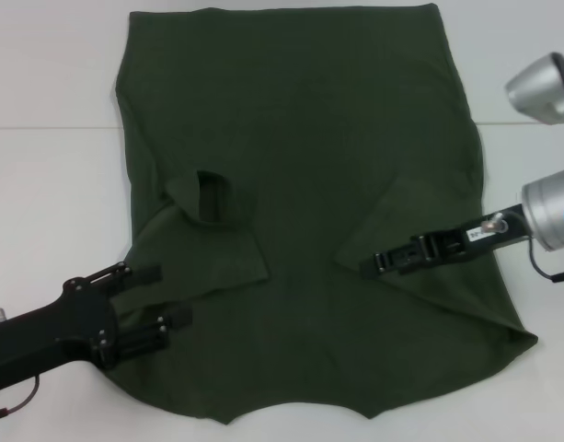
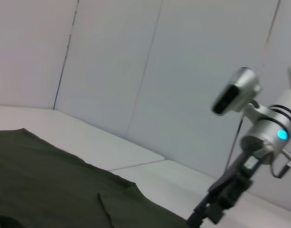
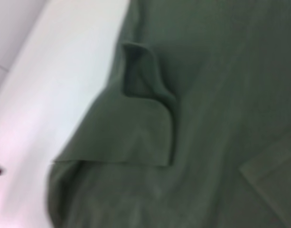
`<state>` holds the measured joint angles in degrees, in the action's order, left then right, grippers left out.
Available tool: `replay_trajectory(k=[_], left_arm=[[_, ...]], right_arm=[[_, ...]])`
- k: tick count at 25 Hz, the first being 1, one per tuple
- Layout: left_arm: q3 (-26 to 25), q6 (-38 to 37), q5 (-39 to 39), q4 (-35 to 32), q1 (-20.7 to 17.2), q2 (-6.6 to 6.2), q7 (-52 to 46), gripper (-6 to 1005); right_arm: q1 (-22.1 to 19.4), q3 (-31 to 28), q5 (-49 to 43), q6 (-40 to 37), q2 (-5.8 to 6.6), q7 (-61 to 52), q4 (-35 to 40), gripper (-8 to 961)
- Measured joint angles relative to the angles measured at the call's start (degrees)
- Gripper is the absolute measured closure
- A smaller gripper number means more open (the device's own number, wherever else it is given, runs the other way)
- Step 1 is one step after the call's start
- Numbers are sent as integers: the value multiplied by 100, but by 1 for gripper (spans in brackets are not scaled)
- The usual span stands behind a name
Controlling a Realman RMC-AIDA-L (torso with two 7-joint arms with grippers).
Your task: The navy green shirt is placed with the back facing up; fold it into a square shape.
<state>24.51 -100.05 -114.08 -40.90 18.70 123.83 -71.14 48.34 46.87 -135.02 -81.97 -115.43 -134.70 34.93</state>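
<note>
The navy green shirt (image 1: 309,184) lies spread flat on the white table (image 1: 42,184), its collar edge nearest the robot and its hem on the far side. Both sleeves are already folded in onto the body of the shirt, the left one (image 1: 212,230) a bit rumpled with its cuff standing open, the right one (image 1: 401,230) lying as a flat triangle.

The left gripper (image 1: 166,331) hovers over the shirt's near-left shoulder, fingers spread apart and holding nothing. The right gripper (image 1: 378,264) sits low over the tip of the folded right sleeve; its fingers are parted.

It looks to me like the sleeve-tucking step is finishing. The next move probably calls for both grippers to take the shirt by its near edge or its sides and carry the cloth over evenly, without dragging the tucked sleeves loose.
</note>
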Motion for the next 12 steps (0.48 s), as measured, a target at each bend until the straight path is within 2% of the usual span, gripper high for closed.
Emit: replay_trajectory(k=[2,6,8,12], left_arm=[[-18,-19,12,-49,13,-15,-360,180],[-95,-83,-107,-511,52,-95,-2057,181],[-159,-131,-291,-732,71,-171,-2824,182],[-600,-221,-900,-921,212,-376,-4251,184]], right_arm=[[-193,-17,358,-246,53,385,70,96],[-720,-28,843,-647,85,1576,140,95],[-963,-31,959,-859,38,2423,119,95],[-1447,-29,1018,-1068,-211,4109,141,95]])
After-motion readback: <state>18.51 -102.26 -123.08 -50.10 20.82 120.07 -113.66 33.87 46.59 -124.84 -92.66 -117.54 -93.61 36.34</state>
